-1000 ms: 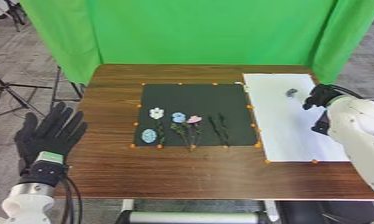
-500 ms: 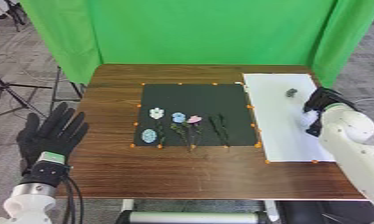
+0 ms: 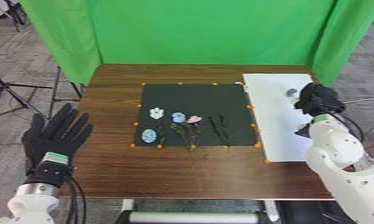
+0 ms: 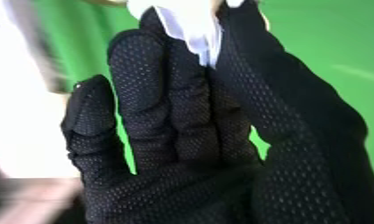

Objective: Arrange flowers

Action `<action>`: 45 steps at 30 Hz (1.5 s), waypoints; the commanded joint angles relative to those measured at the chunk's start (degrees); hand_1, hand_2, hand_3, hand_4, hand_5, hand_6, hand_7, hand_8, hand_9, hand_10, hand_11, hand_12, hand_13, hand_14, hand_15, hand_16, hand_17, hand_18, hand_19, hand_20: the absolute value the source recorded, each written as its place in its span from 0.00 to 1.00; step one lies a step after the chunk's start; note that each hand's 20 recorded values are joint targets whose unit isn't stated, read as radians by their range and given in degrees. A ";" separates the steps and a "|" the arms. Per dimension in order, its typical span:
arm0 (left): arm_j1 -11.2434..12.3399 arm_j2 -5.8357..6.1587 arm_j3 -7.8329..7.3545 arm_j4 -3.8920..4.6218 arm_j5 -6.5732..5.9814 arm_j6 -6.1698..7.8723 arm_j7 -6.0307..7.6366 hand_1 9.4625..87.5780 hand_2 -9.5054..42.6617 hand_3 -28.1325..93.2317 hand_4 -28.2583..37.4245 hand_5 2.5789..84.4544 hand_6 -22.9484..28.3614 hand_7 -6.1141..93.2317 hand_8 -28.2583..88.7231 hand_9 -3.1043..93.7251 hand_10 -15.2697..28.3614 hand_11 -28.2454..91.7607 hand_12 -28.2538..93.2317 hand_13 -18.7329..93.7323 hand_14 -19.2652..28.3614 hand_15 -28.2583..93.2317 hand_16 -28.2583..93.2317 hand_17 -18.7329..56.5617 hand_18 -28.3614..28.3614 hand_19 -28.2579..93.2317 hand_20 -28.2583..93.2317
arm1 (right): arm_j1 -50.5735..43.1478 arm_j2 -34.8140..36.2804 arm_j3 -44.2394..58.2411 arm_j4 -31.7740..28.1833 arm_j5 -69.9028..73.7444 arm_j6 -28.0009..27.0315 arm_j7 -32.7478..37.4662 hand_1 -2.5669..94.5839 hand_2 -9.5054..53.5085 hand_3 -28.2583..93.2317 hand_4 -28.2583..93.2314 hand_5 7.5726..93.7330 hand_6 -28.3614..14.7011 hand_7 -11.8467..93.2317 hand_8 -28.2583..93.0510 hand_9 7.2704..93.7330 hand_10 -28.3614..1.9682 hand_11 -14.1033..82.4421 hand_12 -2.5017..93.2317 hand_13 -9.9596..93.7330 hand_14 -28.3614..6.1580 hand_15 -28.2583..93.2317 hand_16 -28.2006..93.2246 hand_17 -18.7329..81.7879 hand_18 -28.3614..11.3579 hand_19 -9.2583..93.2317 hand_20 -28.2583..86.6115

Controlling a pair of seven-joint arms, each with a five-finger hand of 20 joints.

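On the white sheet (image 3: 274, 120), the gray thing (image 3: 291, 92) is too small for you to identify; your right hand (image 3: 318, 100) hides part of the sheet's right edge. Your right wrist view's edge cuts off the white piece (image 4: 189, 21).

Head cam: high, wide, facing forward/down over table (image 3: 166, 175). Right wrist cam: tight, looking along right hand (image 3: 318, 98) toward green curtain (image 3: 210, 35). Overlap: hand, curtain.

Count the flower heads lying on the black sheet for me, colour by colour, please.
White flower: 1
Blue flowers: 2, an upper one and an oval one
Pink flower: 1
Total on the black sheet: 4
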 commanded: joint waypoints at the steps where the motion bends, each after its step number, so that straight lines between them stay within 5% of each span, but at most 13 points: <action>1: -1.45 0.03 0.88 1.01 0.51 -0.24 -1.53 0.22 0.37 0.82 0.00 0.42 0.56 0.24 0.15 0.37 0.63 0.39 0.32 0.37 0.70 0.50 0.17 0.20 0.70 0.46 0.30 | 10.34 -4.51 -9.49 -3.50 3.40 -3.65 -13.92 0.63 0.02 0.80 0.00 0.72 0.64 0.52 0.26 0.85 0.68 0.34 0.53 0.70 0.62 0.66 0.59 0.50 0.22 0.88 0.62; 12: -2.97 0.18 1.58 1.43 0.84 -0.09 -2.47 0.22 0.37 0.82 0.00 0.42 0.57 0.24 0.16 0.37 0.64 0.39 0.32 0.37 0.70 0.51 0.17 0.20 0.70 0.46 0.30 | 16.64 -11.20 -18.60 0.59 1.05 -11.06 -16.79 0.63 0.02 0.80 0.00 0.72 0.65 0.52 0.25 0.86 0.69 0.33 0.53 0.71 0.64 0.65 0.60 0.50 0.22 0.88 0.63; 19: -2.88 -0.08 1.37 1.33 1.70 1.44 -2.72 0.22 0.38 0.82 0.00 0.43 0.56 0.25 0.16 0.37 0.63 0.40 0.32 0.37 0.70 0.51 0.17 0.20 0.70 0.46 0.30 | 19.09 -11.64 -23.27 2.79 -3.57 -11.32 -15.41 0.63 0.02 0.80 0.00 0.72 0.65 0.52 0.25 0.86 0.69 0.32 0.53 0.70 0.64 0.64 0.60 0.49 0.21 0.88 0.65; 33: -2.48 -0.26 0.72 1.21 1.03 0.65 -2.13 0.22 0.38 0.82 0.00 0.44 0.57 0.25 0.16 0.37 0.64 0.40 0.32 0.37 0.71 0.51 0.17 0.20 0.70 0.46 0.30 | 20.06 -11.04 -24.32 4.20 -4.35 -11.61 -12.63 0.62 0.01 0.81 0.00 0.71 0.66 0.52 0.24 0.84 0.69 0.30 0.51 0.68 0.64 0.63 0.60 0.47 0.19 0.87 0.66; 43: -1.57 -0.25 -1.20 0.69 0.49 1.66 -1.04 0.23 0.37 0.82 0.00 0.44 0.57 0.25 0.16 0.37 0.65 0.40 0.32 0.37 0.71 0.51 0.17 0.20 0.70 0.46 0.30 | 19.15 -10.44 -22.90 2.73 -1.61 -18.55 -12.33 0.60 0.01 0.80 0.00 0.68 0.66 0.50 0.21 0.79 0.65 0.26 0.42 0.65 0.59 0.63 0.55 0.46 0.18 0.86 0.65; 45: -1.82 -0.47 -1.30 0.49 0.28 3.38 -1.20 0.24 0.35 0.82 0.00 0.44 0.57 0.25 0.16 0.37 0.65 0.40 0.32 0.37 0.70 0.51 0.17 0.20 0.70 0.46 0.30 | 18.81 -10.51 -22.22 2.22 0.69 -19.10 -11.58 0.59 0.00 0.80 0.00 0.67 0.66 0.50 0.20 0.76 0.63 0.28 0.38 0.65 0.57 0.64 0.54 0.46 0.17 0.86 0.65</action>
